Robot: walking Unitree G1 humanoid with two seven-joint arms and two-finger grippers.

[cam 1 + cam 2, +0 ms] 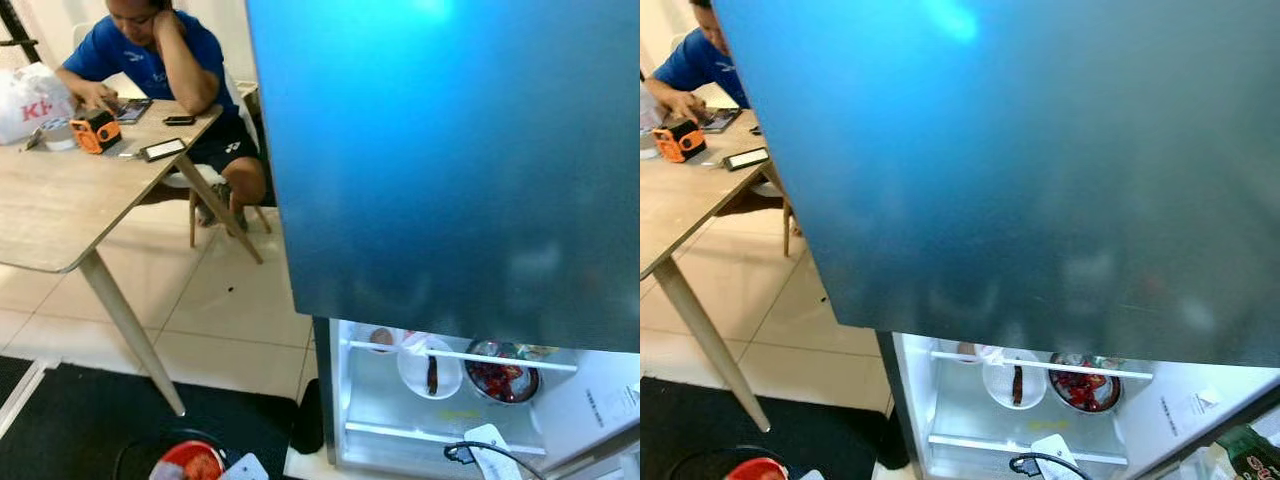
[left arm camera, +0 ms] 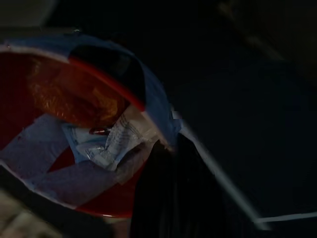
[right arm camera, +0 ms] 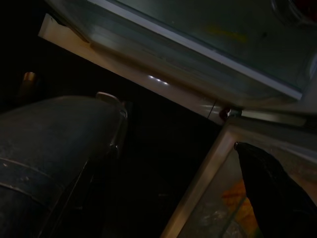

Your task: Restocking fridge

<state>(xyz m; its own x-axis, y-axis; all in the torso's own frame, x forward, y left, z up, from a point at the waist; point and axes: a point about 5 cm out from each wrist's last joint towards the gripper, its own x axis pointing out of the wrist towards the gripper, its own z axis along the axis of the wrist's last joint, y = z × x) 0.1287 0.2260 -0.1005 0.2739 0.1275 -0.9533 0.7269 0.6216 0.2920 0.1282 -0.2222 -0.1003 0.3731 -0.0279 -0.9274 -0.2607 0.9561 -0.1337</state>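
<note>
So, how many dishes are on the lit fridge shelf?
2 clearly: a white plate in the middle and a metal bowl of red food to its right. The fridge door may hide more behind.

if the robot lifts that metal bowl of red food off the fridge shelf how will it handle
The metal bowl looks stiff and smooth, so it may slip in a claw. It seems well filled with red food, so probably heavyish and apt to spill if tilted. It sits close beside the white plate behind a shelf rail, so lifting it could nudge the plate.
</note>
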